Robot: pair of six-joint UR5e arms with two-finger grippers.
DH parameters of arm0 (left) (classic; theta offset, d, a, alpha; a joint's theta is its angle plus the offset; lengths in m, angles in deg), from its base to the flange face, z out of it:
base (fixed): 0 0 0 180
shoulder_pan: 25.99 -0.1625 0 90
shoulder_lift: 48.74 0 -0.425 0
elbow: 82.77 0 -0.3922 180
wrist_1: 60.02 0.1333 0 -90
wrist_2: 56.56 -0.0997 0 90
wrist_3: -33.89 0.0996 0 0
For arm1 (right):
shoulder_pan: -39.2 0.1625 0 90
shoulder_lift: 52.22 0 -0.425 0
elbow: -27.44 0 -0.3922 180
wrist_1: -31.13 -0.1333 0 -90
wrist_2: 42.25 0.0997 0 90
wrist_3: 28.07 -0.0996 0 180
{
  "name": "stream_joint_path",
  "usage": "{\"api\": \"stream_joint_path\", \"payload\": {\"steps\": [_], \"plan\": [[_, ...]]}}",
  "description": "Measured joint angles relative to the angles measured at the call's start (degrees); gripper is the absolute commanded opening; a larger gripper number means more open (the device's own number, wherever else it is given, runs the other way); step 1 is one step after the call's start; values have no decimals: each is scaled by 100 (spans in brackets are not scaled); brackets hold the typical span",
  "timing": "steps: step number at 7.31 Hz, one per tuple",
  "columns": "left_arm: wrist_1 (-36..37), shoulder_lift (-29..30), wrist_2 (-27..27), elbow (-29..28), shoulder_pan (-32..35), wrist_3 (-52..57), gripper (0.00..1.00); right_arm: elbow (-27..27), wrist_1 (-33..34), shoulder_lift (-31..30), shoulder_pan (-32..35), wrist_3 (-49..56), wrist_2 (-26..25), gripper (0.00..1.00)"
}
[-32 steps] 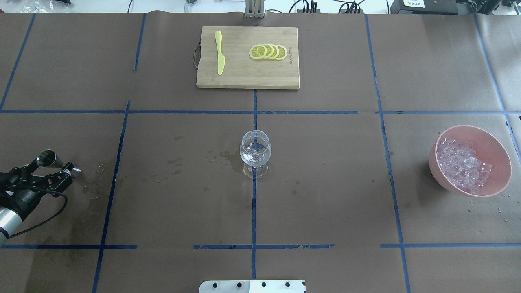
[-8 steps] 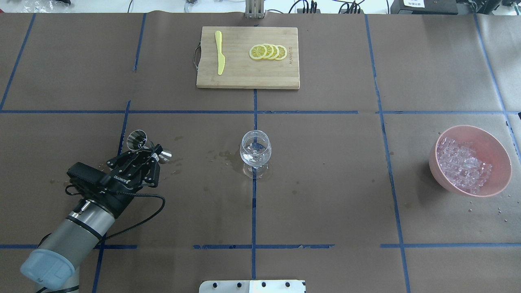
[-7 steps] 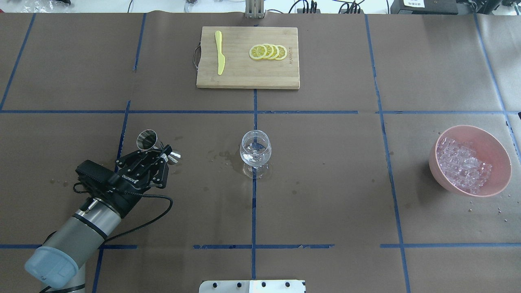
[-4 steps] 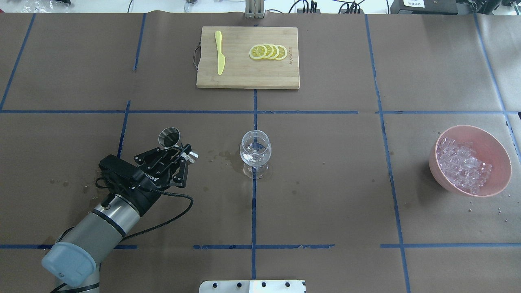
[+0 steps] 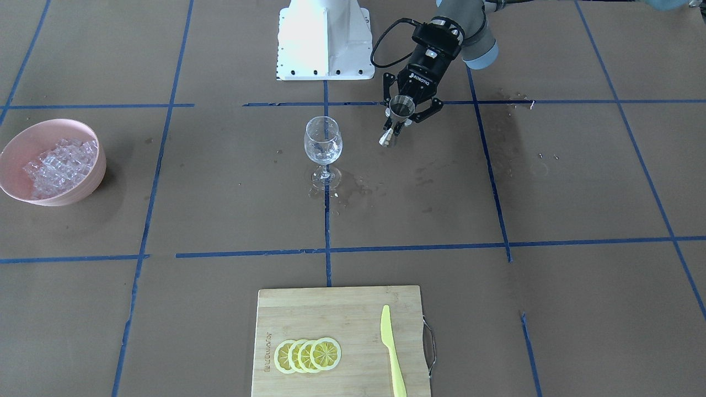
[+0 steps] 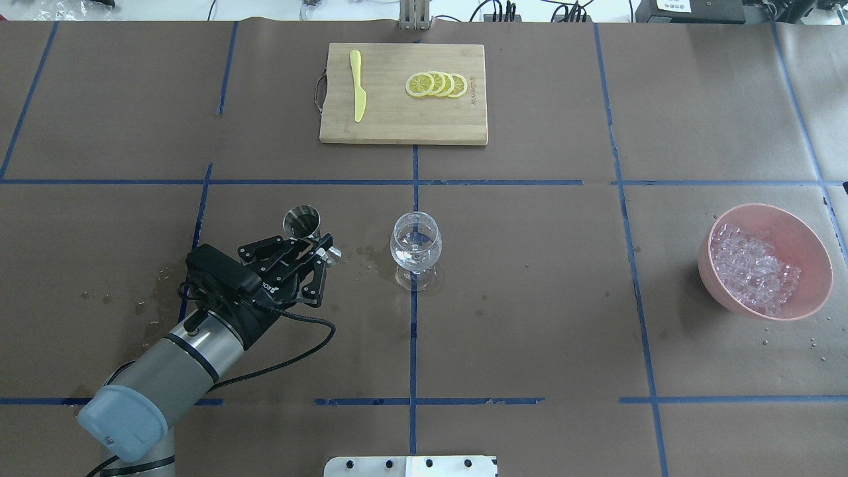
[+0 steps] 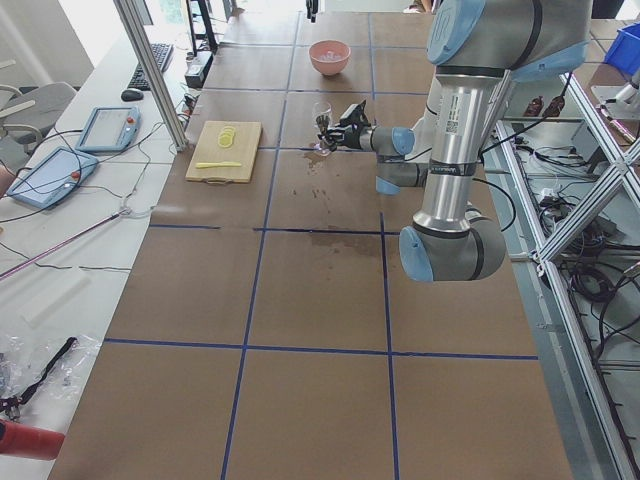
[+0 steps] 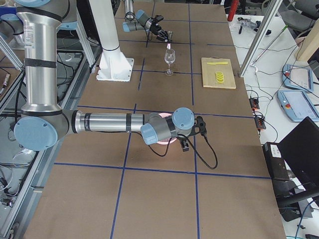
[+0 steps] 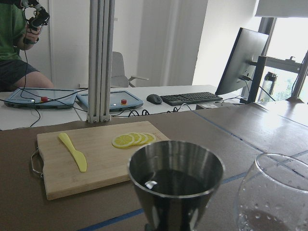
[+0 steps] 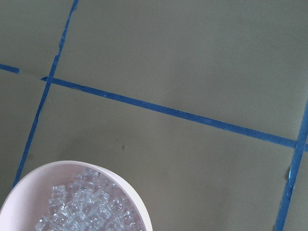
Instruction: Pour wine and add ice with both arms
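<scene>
**A:** How far along is the drink?

**B:** Early, I'd judge. The left gripper (image 6: 318,246) is clamped around the waist of a double-ended steel measuring cup (image 6: 303,221). It holds the cup upright, just beside the clear stemmed wine glass (image 6: 415,244) at the middle of the brown paper-covered worktop (image 6: 530,318). The wine (image 9: 173,183) sits in the cup's upper bowl, as the left wrist view shows, so the pour is not yet made.

**A:** Is the glass dry?

**B:** Hard to say. There are drops on its wall and perhaps a little liquid at the bottom, but the glass is too clear to be sure. There is no ice in it.

**A:** Where is the ice?

**B:** All the clear ice cubes (image 6: 752,268) lie heaped in the round pink bowl (image 6: 805,232) near the worktop's right edge. The right gripper (image 8: 185,144) hangs by that bowl. Its jaws are apart, and it carries nothing.

**A:** So what is left?

**B:** Tipping the cup over the glass, then bringing ice across.

**A:** And the count?

**B:** Two arms, the left arm (image 6: 192,351) and the right arm (image 8: 109,122). One measuring cup, one glass and one bowl, with cubes too many to count. At the middle of the far edge is one bamboo cutting board (image 6: 391,129), carrying one yellow plastic knife (image 6: 358,86) and four lemon slices (image 6: 437,85).
</scene>
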Motion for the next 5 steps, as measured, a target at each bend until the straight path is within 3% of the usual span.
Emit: {"api": "stream_joint_path", "payload": {"steps": [5], "plan": [[2151,636,-13,381,138,1569,0,-8,0,8,0,1,3,100]]}}
